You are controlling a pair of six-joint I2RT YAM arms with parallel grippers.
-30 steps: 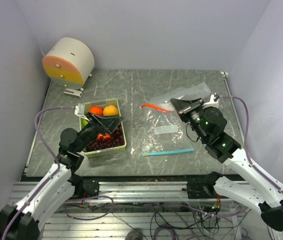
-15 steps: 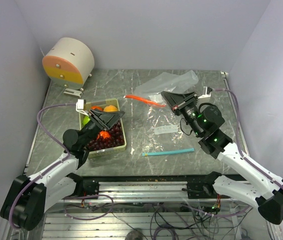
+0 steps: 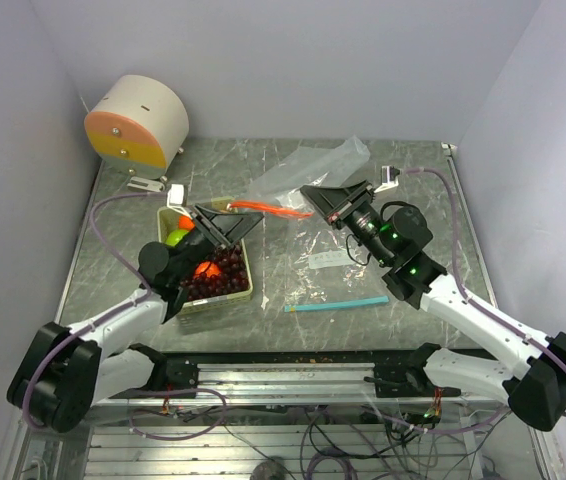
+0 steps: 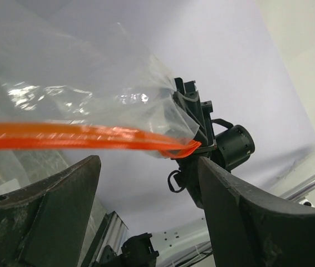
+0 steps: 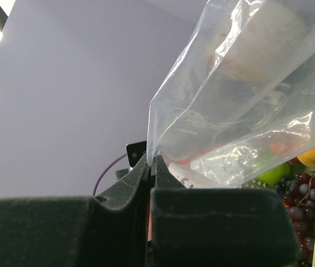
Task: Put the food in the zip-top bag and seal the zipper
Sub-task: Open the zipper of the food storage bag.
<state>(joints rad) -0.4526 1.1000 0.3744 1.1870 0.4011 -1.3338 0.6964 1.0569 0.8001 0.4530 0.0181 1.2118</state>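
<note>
Grips a corner of the bag (image 5: 241, 100) in the clenched right end effector (image 5: 151, 164). Has hauled it up off the counter (image 3: 413, 170) and leftward over the last second. Now dangles the zipper (image 3: 268, 207) just ahead, its red edge reaching the basket (image 3: 250, 285). Leaves the teal strip (image 3: 336, 304) lying well behind (mouth still closed, seemingly). Keeps the left end effector (image 4: 146, 161) released, jaws wide, just under that red edge. Shows the food (image 3: 218, 278) below it in the basket, none bagged yet. Looks not yet ready for loading.

Cream drum (image 3: 138, 120), orange-yellow faced, at back left of grey marbled table (image 3: 213, 165)
</note>
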